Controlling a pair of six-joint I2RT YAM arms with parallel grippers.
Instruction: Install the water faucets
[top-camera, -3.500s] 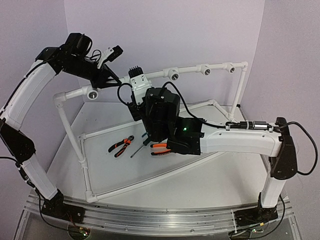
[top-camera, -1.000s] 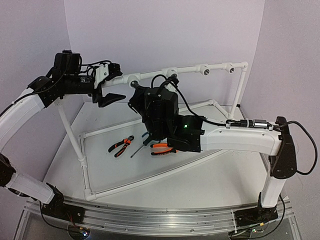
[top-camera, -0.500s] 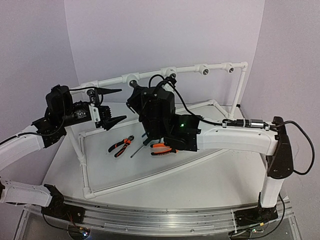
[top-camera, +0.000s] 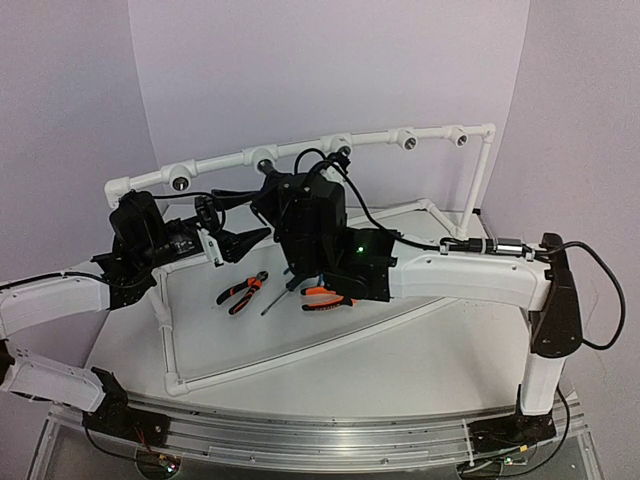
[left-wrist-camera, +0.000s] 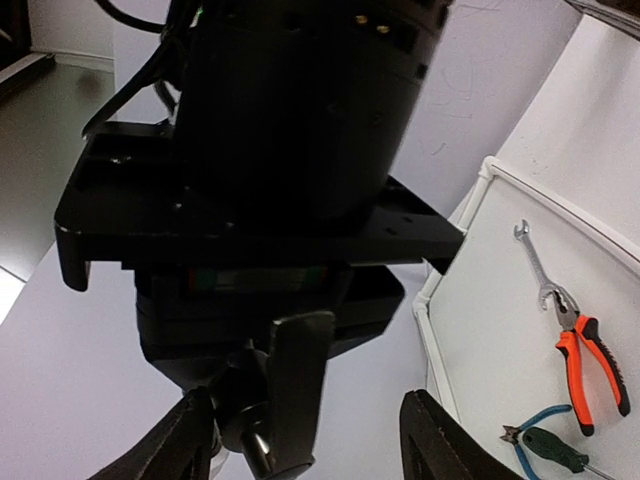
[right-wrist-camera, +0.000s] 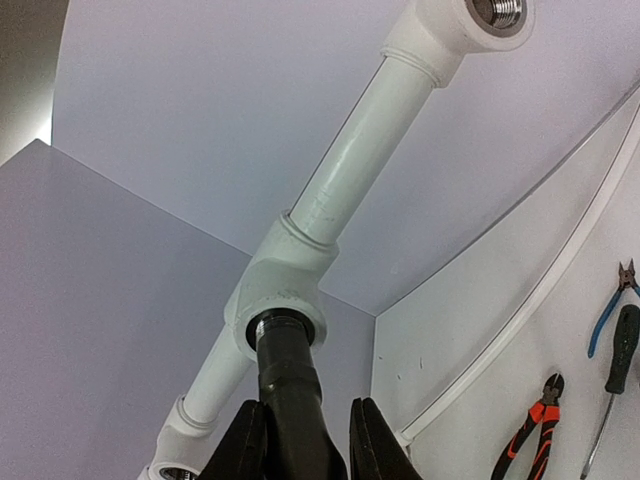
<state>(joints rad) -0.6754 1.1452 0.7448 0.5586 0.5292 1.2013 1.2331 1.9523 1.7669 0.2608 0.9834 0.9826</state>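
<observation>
The right gripper (right-wrist-camera: 305, 425) is clamped on the tap (right-wrist-camera: 287, 365), whose tip meets the pipe socket (right-wrist-camera: 275, 280) just ahead of it; it looks rigid, light and probably slick, so is best held mid-body, while the left gripper (left-wrist-camera: 310, 430) hangs open.

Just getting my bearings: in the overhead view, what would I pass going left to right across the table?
left arm's base → pliers → second pliers → right arm's base

tap (right-wrist-camera: 289, 378) end in pipe socket (right-wrist-camera: 283, 285) | pliers (top-camera: 242, 291) on table (top-camera: 400, 372)
</observation>
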